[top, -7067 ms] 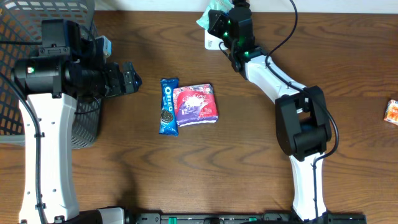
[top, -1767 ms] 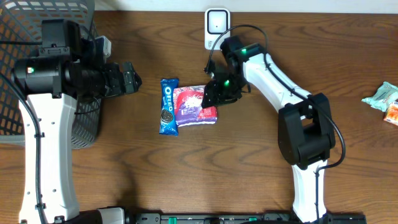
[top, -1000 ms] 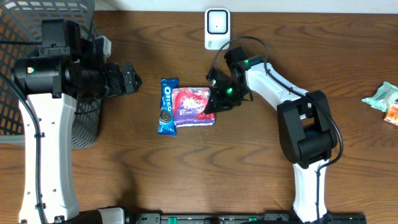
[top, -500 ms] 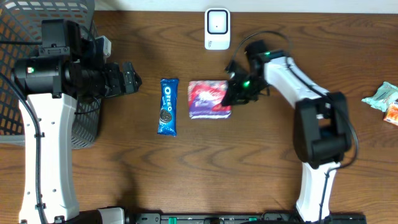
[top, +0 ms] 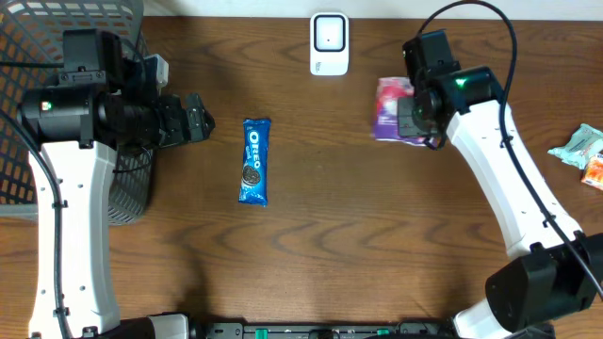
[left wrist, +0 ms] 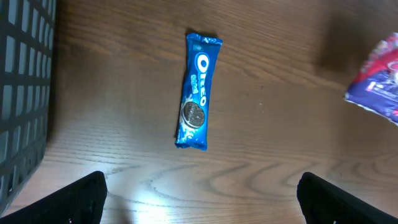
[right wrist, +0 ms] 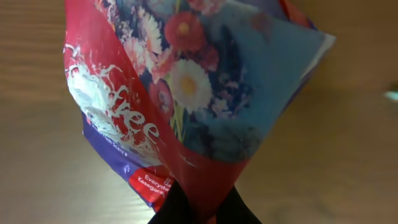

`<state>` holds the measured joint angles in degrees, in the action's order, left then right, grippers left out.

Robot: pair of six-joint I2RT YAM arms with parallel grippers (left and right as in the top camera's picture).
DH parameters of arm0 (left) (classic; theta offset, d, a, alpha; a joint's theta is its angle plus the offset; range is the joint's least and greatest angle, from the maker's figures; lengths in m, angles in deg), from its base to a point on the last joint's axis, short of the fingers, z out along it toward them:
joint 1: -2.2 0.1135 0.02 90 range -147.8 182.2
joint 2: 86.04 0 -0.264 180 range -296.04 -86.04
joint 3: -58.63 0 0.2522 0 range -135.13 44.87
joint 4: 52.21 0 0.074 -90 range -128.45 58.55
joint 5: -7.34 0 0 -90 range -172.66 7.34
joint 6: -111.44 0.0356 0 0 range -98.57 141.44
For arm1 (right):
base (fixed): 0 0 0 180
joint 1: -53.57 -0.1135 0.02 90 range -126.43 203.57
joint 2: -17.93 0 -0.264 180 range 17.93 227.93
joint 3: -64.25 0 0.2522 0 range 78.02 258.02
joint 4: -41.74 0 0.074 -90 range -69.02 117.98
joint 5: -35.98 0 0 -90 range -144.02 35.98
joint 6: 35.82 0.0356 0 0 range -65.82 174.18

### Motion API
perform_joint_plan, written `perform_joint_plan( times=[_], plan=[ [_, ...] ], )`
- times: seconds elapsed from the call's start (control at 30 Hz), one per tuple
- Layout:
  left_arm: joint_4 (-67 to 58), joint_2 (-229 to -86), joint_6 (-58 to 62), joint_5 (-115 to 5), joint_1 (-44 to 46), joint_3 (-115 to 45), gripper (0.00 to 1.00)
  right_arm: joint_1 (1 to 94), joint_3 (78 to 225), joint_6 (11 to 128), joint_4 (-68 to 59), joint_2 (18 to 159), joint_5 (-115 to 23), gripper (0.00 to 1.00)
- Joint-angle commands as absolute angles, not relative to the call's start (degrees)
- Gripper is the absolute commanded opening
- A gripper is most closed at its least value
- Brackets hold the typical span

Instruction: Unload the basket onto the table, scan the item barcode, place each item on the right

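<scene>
My right gripper [top: 412, 115] is shut on a red and purple floral packet [top: 392, 108], holding it off the table to the right of the white barcode scanner [top: 329, 43]. In the right wrist view the packet [right wrist: 186, 106] fills the frame, its lower edge pinched between the black fingers [right wrist: 177, 205]. No barcode shows on the faces I see. My left gripper [top: 198, 118] is open at the left, above bare wood, its fingertips [left wrist: 81, 196] far apart. A blue Oreo pack [top: 254, 160] lies flat between the arms, also in the left wrist view [left wrist: 198, 90].
A grey plastic basket [top: 57, 38] stands at the far left under the left arm. Two small snack packets [top: 582, 151] lie at the right table edge. The scanner sits against the table's back edge.
My right gripper has lifted the floral packet away from beside the Oreo pack and carried it right and back, to beside the scanner. The left arm has stayed still.
</scene>
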<state>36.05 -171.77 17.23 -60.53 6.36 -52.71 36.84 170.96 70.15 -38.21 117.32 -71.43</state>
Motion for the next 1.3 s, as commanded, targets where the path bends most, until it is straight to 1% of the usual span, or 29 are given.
perform_joint_plan(
  times=[0.0,0.13,0.27,0.4,0.57,0.7,1.0,1.07,1.13,1.23,1.27],
  plan=[
    [36.09,-171.99,17.99,-60.88,6.25,-52.86,0.98,35.96,170.26,77.03,-39.20,118.46,-90.38,0.01],
    [36.09,-171.99,17.97,-60.88,6.25,-52.86,0.98,35.94,166.31,81.06,-38.08,119.31,-100.74,0.01],
    [36.09,-171.99,17.97,-60.88,6.25,-52.86,0.98,35.94,161.54,81.14,-34.37,119.38,-107.08,0.01],
    [36.09,-171.99,17.97,-60.88,6.25,-52.86,0.98,35.09,158.68,81.16,-31.15,119.47,-105.05,0.01],
    [36.09,-171.99,17.97,-60.88,6.25,-52.86,0.98,31.81,152.82,81.16,-24.95,119.58,-104.33,0.02],
    [36.09,-171.99,17.97,-60.88,6.25,-52.86,0.98,27.83,148.23,81.14,-20.36,119.58,-104.33,0.07],
    [36.09,-171.99,17.97,-60.88,6.25,-52.86,0.98,18.26,145.39,80.71,-17.19,119.58,-104.96,0.08],
    [36.09,-171.99,17.97,-60.88,6.25,-52.86,0.98,16.40,145.39,80.71,-16.18,119.58,-103.78,0.12],
    [36.09,-171.99,17.97,-60.88,6.25,-52.86,0.98,14.65,145.39,80.71,-15.11,119.58,-101.55,0.22],
    [36.09,-171.99,17.97,-60.88,6.25,-52.86,0.98,12.62,145.41,80.71,-12.66,119.58,-98.36,0.44],
    [36.09,-171.99,17.97,-60.88,6.25,-52.86,0.98,12.14,145.45,80.73,-11.77,119.55,-97.55,0.47]
  ],
)
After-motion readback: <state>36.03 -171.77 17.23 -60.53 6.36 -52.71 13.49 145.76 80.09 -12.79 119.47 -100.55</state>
